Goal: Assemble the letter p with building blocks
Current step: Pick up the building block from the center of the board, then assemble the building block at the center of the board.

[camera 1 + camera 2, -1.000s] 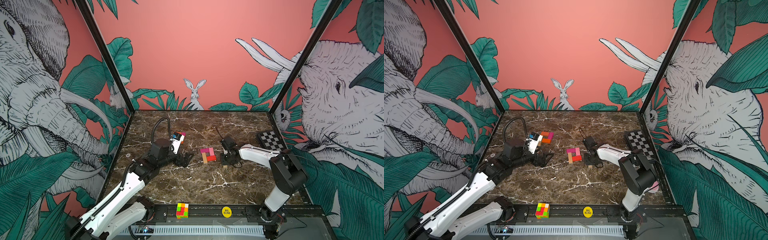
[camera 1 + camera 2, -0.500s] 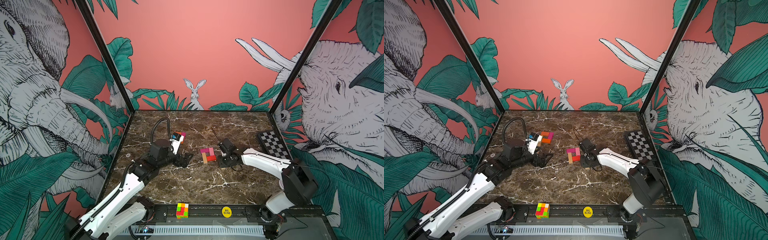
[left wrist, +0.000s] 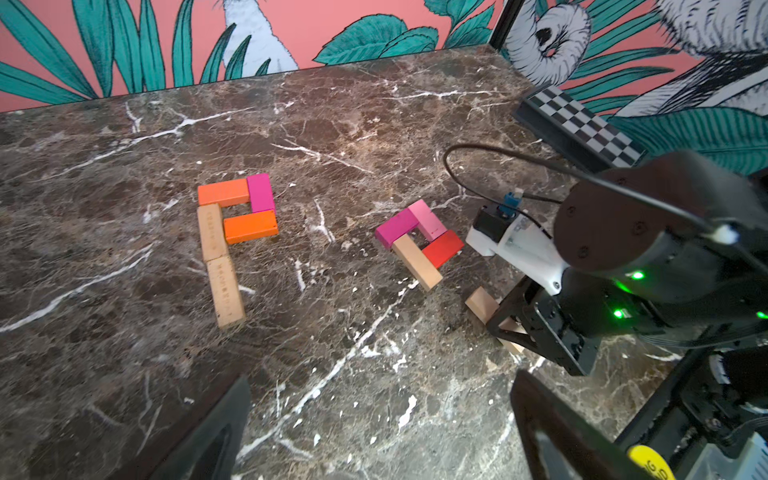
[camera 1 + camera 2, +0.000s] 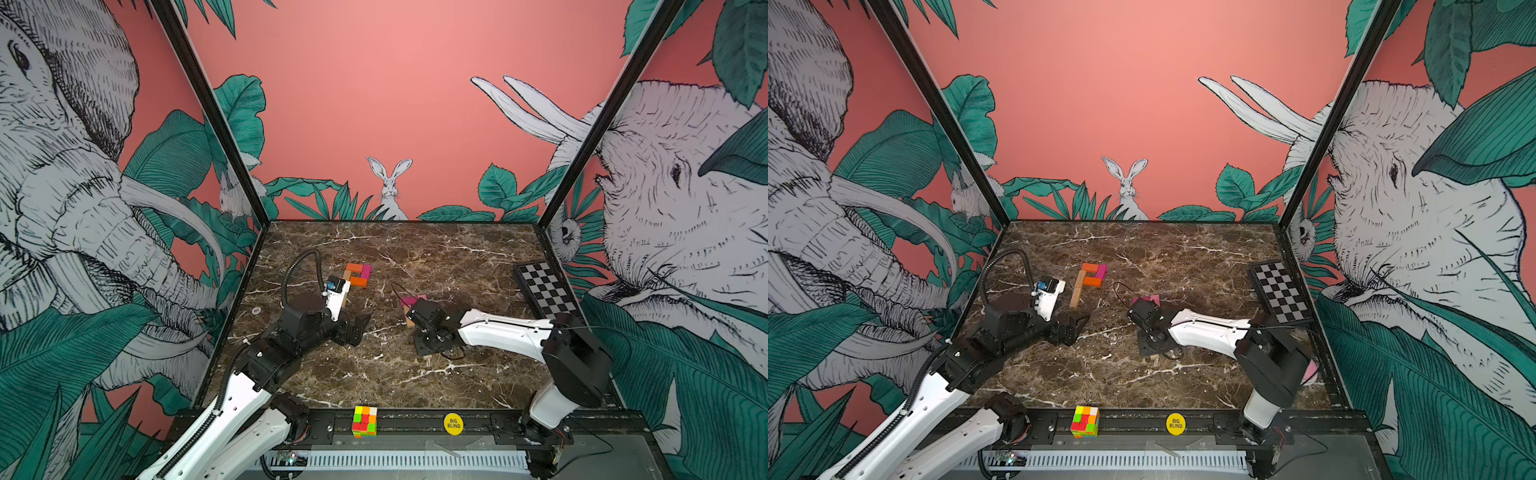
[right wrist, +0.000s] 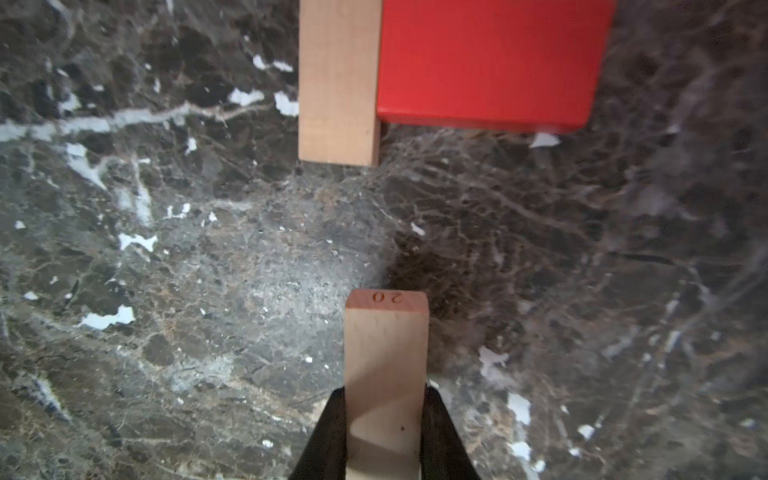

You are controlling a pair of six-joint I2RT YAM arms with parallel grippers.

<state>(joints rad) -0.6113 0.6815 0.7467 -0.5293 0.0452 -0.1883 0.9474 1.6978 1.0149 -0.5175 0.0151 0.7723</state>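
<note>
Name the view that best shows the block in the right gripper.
Right wrist: the tan block sits close and centred, clamped in the right gripper. Left wrist shows only its ends; in both top views the gripper almost hides it.

Bench (image 4: 415,374) is dark brown marble with white veins. On the left half there's a P lying flat. The far tan brick (image 3: 212,230) and near tan brick (image 3: 226,291) sit end to end as the stem. A top orange brick (image 3: 223,192), a magenta brick (image 3: 260,192) and a lower orange brick (image 3: 250,225) close the loop, all touching.

Near the middle, well apart from the P, is a little square ring made of a second magenta brick (image 3: 396,227), a pink brick (image 3: 428,218), a red brick (image 3: 442,248) and the ring's tan brick (image 3: 417,262).

A loose tan brick (image 3: 480,303) is near that ring, not touching it. Can't tell if it's actually resting on the marble.

A checkerboard plate (image 4: 544,286) lies by the right edge, and a small white round sticker (image 4: 256,310) is near the left edge.
</note>
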